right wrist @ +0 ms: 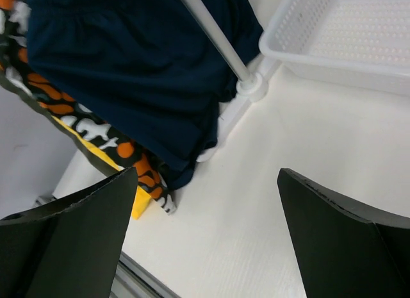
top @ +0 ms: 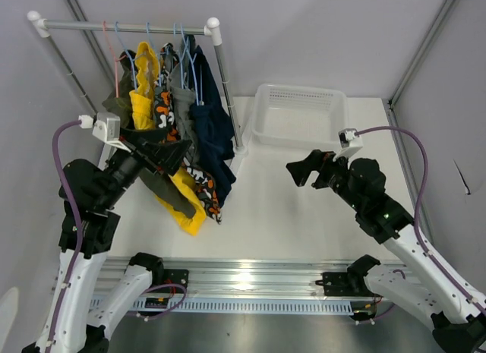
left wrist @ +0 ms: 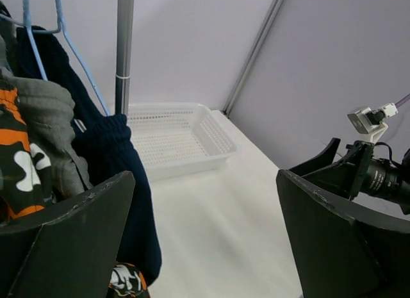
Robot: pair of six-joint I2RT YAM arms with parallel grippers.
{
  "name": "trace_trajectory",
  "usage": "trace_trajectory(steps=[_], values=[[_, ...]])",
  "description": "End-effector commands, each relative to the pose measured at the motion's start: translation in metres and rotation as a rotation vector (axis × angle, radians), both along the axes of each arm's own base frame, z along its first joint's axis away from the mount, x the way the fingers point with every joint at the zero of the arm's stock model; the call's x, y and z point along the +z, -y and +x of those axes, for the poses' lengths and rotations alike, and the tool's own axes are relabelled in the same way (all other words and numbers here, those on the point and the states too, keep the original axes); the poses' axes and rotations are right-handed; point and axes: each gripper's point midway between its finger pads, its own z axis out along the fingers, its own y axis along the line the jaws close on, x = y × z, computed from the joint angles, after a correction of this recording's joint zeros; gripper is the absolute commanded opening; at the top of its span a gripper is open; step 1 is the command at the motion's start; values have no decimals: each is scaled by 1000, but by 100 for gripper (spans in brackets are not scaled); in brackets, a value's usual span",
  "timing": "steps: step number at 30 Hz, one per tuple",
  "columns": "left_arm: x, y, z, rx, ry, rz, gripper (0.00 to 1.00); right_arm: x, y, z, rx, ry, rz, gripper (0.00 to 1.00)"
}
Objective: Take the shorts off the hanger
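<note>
Five shorts hang on hangers from a rack bar [top: 125, 25] at the back left: olive green [top: 120, 104], yellow [top: 144, 91], orange-black-white patterned [top: 203, 187], grey [top: 182, 95] and navy blue [top: 214, 129]. Their hems drape onto the table. My left gripper [top: 168, 152] is open and empty, close in front of the hanging shorts. In the left wrist view [left wrist: 205, 176] the navy shorts [left wrist: 122, 157] and grey shorts [left wrist: 45, 118] lie beside its left finger. My right gripper [top: 302, 167] is open and empty, right of the shorts, facing them. The right wrist view [right wrist: 208, 173] shows the navy shorts [right wrist: 128, 61].
A white plastic basket [top: 262, 133] sits at the back centre, right of the rack's upright pole [top: 228, 102]. The pole's foot [right wrist: 251, 86] stands between the navy shorts and the basket [right wrist: 320, 57]. Grey walls enclose the table on three sides.
</note>
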Motion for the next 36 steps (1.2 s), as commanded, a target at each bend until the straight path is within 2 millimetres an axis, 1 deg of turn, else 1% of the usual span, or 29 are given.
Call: trace_trajectory(steps=[1, 2, 3, 4, 5, 6, 8, 9, 10, 11, 12, 13, 14, 15, 16, 17, 18, 19, 21, 22, 23, 24, 25, 26, 29, 32, 34, 35, 36], values=[[13, -2, 6, 27, 80, 35, 99, -3, 5, 9, -46, 0, -42, 99], [17, 10, -4, -61, 130, 50, 99, -5, 6, 9, -47, -2, -46, 99], [23, 15, -8, -96, 185, 59, 99, -15, 7, 8, -45, -8, -62, 99], [30, 16, -6, -96, 229, 29, 99, -18, 8, 8, -49, -1, -65, 99], [32, 15, -3, -85, 220, 14, 99, -18, 10, 9, -65, 14, -57, 99], [27, 15, 11, -69, 187, 14, 99, -26, 15, 7, -83, 5, -54, 99], [36, 13, 23, -34, 151, 10, 99, -28, 21, 8, -117, 6, -44, 99], [38, 11, 41, 9, 118, 12, 94, -29, 23, 8, -128, -5, -28, 100], [29, 10, 53, 28, 59, 26, 88, -33, 23, 6, -123, -19, -25, 99], [37, 10, 58, 40, 50, 26, 60, -38, 23, 5, -120, -43, -30, 99], [50, 10, 62, 49, 56, 29, 49, -40, 21, 4, -114, -58, -24, 99], [36, 18, 85, 46, -3, 57, 45, -46, 19, 1, -96, -72, -27, 99], [27, 20, 95, 58, -45, 86, 25, -48, 18, 0, -90, -80, -23, 100], [51, 22, 96, 73, -18, 79, 17, -51, 17, -1, -87, -88, -19, 99], [31, 22, 127, 145, -93, 106, 13, -51, 17, -4, -85, -92, -6, 99], [34, 24, 132, 162, -116, 126, 11, -55, 18, -6, -85, -102, -3, 99], [41, 27, 139, 172, -112, 134, 12, -56, 19, -7, -86, -102, 2, 100], [22, 30, 161, 207, -164, 161, 23, -54, 21, -11, -88, -97, 12, 100], [26, 33, 172, 232, -188, 165, 27, -55, 25, -14, -97, -96, 11, 99], [20, 31, 188, 282, -221, 165, 31, -56, 29, -17, -102, -93, 4, 99], [12, 31, 195, 303, -251, 172, 32, -56, 31, -18, -106, -93, -1, 100], [19, 29, 196, 319, -255, 170, 31, -56, 34, -20, -117, -94, -2, 99], [15, 28, 200, 332, -270, 176, 31, -55, 37, -23, -119, -92, 0, 99], [5, 25, 208, 378, -295, 189, 32, -56, 38, -25, -118, -92, -2, 99], [3, 16, 211, 441, -304, 198, 36, -55, 41, -30, -120, -91, 0, 99], [-1, 13, 206, 467, -312, 210, 38, -52, 44, -33, -123, -83, 4, 99], [3, 15, 199, 458, -299, 207, 44, -54, 44, -34, -117, -86, 5, 99], [3, 16, 197, 452, -298, 211, 45, -54, 43, -34, -114, -86, 6, 100], [9, 14, 193, 463, -282, 208, 46, -55, 43, -34, -111, -91, 4, 99]])
